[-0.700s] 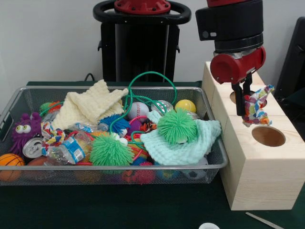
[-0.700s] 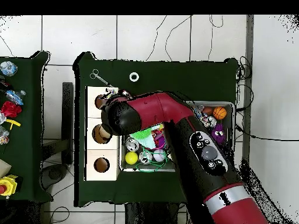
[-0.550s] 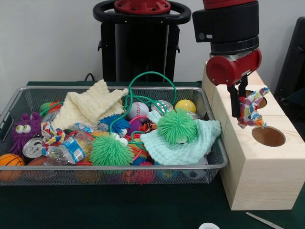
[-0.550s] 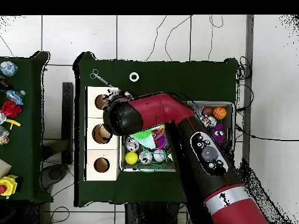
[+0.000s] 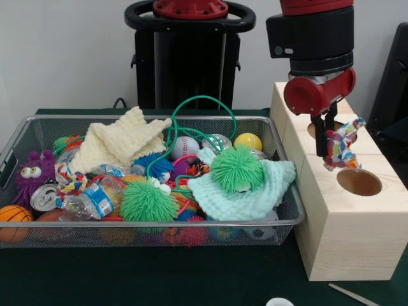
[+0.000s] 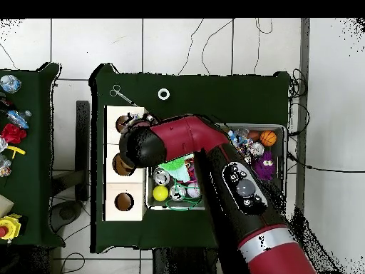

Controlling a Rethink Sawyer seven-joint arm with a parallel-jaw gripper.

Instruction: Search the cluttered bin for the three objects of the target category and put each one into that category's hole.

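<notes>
Tool (image 5: pixel 325 150) is gripping a multicoloured braided rope toy (image 5: pixel 341 144), which is hanging above the pale wooden box with round holes (image 5: pixel 347 236), between the middle hole (image 5: pixel 330 131) and the near hole (image 5: pixel 359 182). Beside the box, a wire mesh bin (image 5: pixel 38 134) is holding assorted toys on the dark green tabletop (image 5: pixel 159 277).

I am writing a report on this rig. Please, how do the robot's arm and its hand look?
The arm is glossy red with black sections and round grey buttons on a black panel. Its wrist is a black block above a rounded red housing. The hand has thin, dark fingers.
</notes>
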